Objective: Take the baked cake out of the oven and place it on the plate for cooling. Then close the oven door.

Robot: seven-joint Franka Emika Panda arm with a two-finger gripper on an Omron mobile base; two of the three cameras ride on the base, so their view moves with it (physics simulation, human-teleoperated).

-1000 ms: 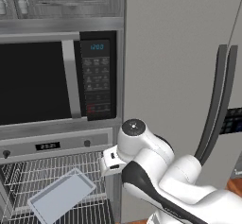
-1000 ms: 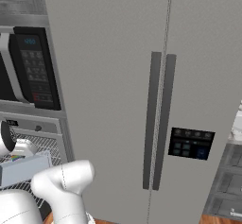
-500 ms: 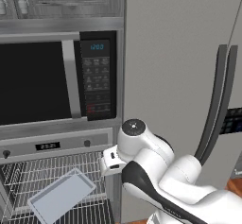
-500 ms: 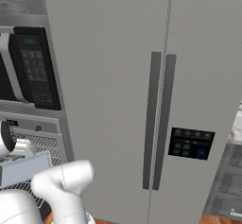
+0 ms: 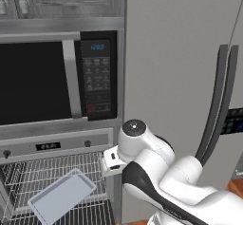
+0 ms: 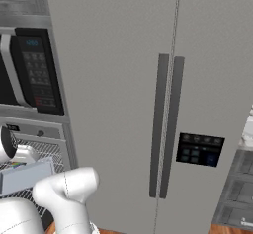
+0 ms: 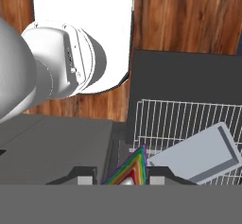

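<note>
1. Risking a drop: the gripper [image 7: 124, 178] pinches the wider part of the cake [image 7: 130, 168], so a fast swing toward the plate could shake it loose or squash it.
2. Collision risk: the arm sits low and close to the oven [image 5: 57, 145]; pulling out could clip the frame or the open door [image 7: 189, 72] at upper right of the hand view.
3. Gripper state: fingers well apart, and it looks clamped on the cake.
4. Cake position: bottom centre of the hand view, between the fingertips [image 7: 85, 175]. The tray [image 7: 198, 154] lies just to its right on the rack [image 7: 165, 119].
</note>
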